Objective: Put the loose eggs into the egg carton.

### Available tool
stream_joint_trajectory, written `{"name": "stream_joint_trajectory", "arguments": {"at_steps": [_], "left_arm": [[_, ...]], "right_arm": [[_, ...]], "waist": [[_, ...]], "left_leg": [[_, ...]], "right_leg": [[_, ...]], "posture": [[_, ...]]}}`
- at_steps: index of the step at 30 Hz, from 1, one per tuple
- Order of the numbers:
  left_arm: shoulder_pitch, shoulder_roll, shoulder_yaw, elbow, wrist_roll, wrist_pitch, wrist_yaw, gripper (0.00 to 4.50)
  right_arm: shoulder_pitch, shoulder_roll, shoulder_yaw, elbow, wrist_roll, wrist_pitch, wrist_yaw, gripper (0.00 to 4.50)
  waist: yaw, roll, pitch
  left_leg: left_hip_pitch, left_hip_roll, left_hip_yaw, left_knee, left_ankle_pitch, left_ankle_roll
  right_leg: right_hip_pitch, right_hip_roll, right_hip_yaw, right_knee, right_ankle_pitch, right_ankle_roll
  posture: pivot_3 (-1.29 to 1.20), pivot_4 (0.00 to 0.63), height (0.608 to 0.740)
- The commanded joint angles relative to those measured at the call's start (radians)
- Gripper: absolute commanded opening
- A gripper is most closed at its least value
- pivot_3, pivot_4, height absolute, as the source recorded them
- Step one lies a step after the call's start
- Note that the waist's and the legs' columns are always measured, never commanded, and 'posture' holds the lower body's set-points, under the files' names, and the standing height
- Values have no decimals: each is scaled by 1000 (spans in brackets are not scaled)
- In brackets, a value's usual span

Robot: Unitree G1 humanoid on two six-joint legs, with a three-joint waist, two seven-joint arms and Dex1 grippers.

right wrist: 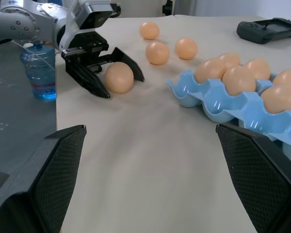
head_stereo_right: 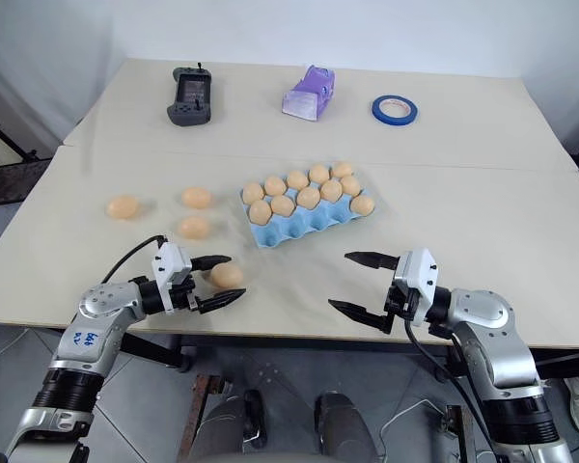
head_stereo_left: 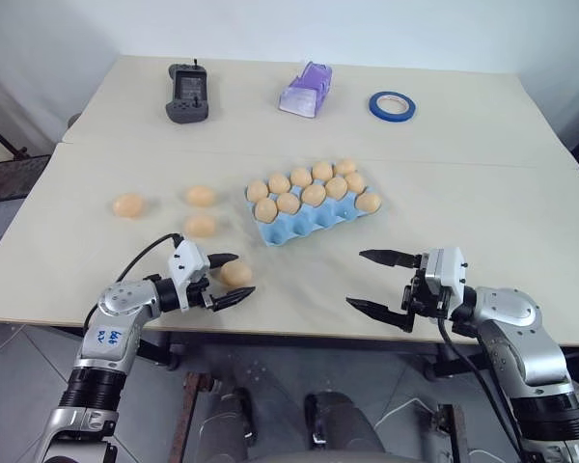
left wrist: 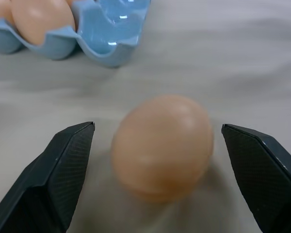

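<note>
Pale beige surface under white walls, its far edge lined with a black handheld controller, a lavender plastic pack and a blue tape ring. Light blue egg carton ahead of both tools and between them, about mid-surface, back cups filled with eggs, near row of cups bare but for one egg at its right end. Left tool low over the near edge, fingers spread and straddling one loose egg; a gap on each side of the shell in the left wrist view, so no grip, no visible contact. Three more loose eggs beyond and to the left of that tool: nearest egg just past it, second egg further on, far-left egg well out to the side. Right tool to the right of the carton's near corner, fingers wide apart, empty, touching nothing. Blue water bottle on the floor beyond the surface's edge, to the left of the left tool in the right wrist view.
</note>
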Motion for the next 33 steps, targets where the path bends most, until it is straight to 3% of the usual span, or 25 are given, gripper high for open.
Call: {"name": "stream_joint_trajectory", "arguments": {"at_steps": [1,4,6,9,13,23,28,33], "left_arm": [[-24,-4,9,0,3,-31,1,2974],[-37,-4,3,-9,1,-25,-4,2099],[-68,-17,-5,-32,-19,0,-13,1943],[-172,-69,-10,-22,-56,72,-2,1920],[-352,-152,-60,131,9,57,20,1920],[-791,-463,-126,783,194,-193,208,1920],[-911,-549,-94,992,219,-262,270,1920],[-956,-578,-116,1089,294,-294,356,1920]], "right_arm": [[22,9,-19,-39,2,-18,-31,4500],[35,10,-21,-46,0,-18,-51,4500],[42,10,-24,-50,-2,-19,-63,4500],[48,10,-27,-49,-1,-19,-76,4500],[50,10,-25,-45,-4,-24,-83,4500],[75,37,-32,-56,-32,-54,-149,4500],[111,54,-35,-91,-48,-61,-199,4500],[156,66,-40,-142,-57,-65,-251,4500]], "waist": [[2,0,0],[7,0,0],[9,0,0],[23,0,0],[37,0,0],[50,-1,0],[48,-1,0],[48,-1,0]], "left_leg": [[0,0,0,0,0,0],[0,0,0,0,0,0],[0,0,0,0,0,0],[-1,0,-1,1,0,0],[-2,-1,-2,4,0,1],[-5,-3,-2,8,0,10],[-5,-2,-2,7,0,10],[-5,-3,-3,8,0,9]], "right_leg": [[0,0,0,0,0,0],[0,0,0,0,0,0],[0,0,0,0,0,0],[0,0,-1,0,0,0],[2,0,-2,1,1,2],[1,0,-1,-2,2,4],[0,2,-2,-3,2,4],[0,2,-3,-3,1,4]], "posture": [[0,150,740],[0,150,740],[0,150,740],[0,150,740],[0,150,740],[0,150,740],[0,150,740],[0,150,740]]}}
